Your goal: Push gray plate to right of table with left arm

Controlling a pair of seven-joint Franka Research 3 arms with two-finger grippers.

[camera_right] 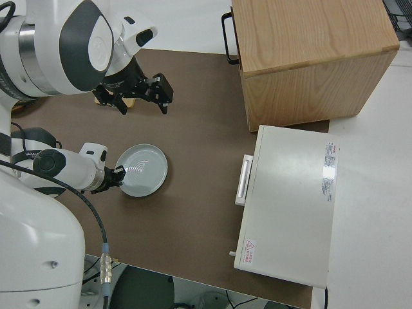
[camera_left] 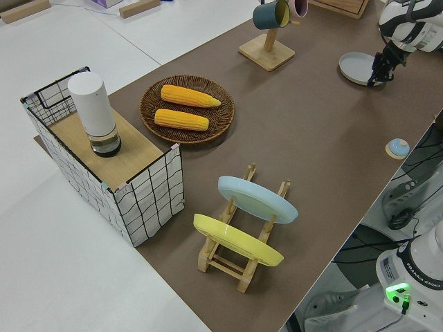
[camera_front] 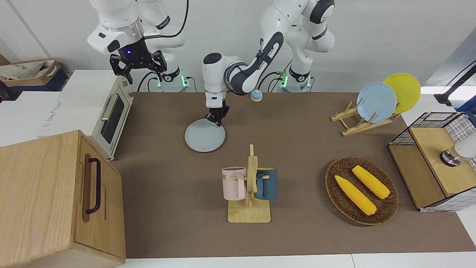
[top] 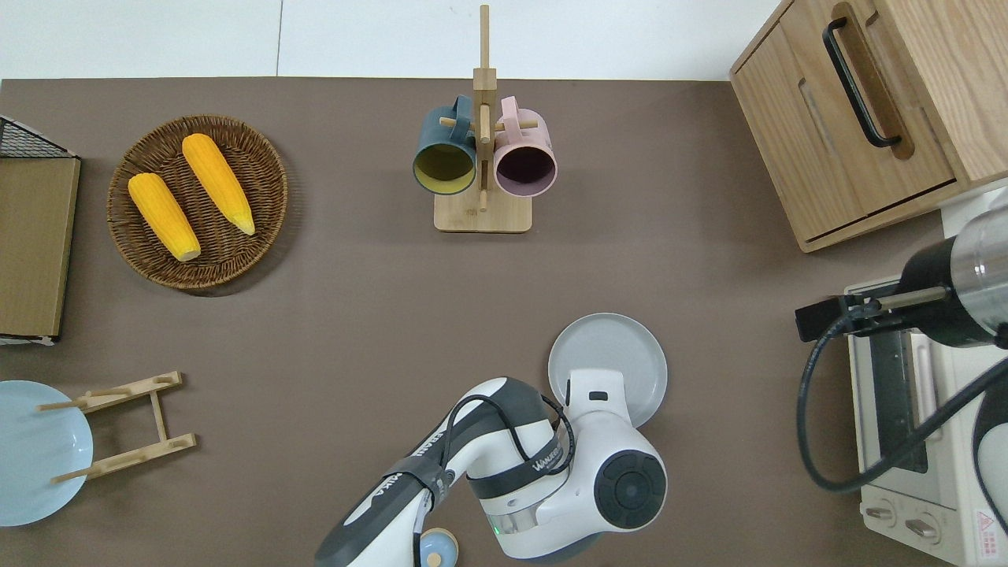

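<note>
A: Where is the round, shallow, pale gray plate (camera_front: 205, 135) sitting right now?

B: It is lying flat on the matte brown counter (camera_front: 297, 149), roughly midway along it and on the robots' side, nearer to them than the wooden mug stand (camera_front: 250, 197) carrying the pink mug (camera_front: 234, 182) and the dark blue mug (camera_front: 266, 183). The cream toaster oven (camera_front: 111, 115) is standing well apart from it, toward the right arm's end.

A: And the white left arm's small black gripper (camera_front: 217, 116)?

B: It is reaching down to the plate's rim, at the edge nearest the robots. I judge it is placed low there so it can shove the plate sideways rather than lift it. Its jaws are clenched.

A: The other gripper?

B: The right gripper (camera_front: 138, 64), with the blue wrist light, is parked, its jaws spread wide and grasping nothing.

A: Any writing?

B: The left arm's dark forearm band is showing "FRANKA" lettering. The pink mug is carrying a few letters too small to make out.

A: How far along is the push?

B: Judging by the left gripper's near standstill at the rim, the travel is about done.
</note>
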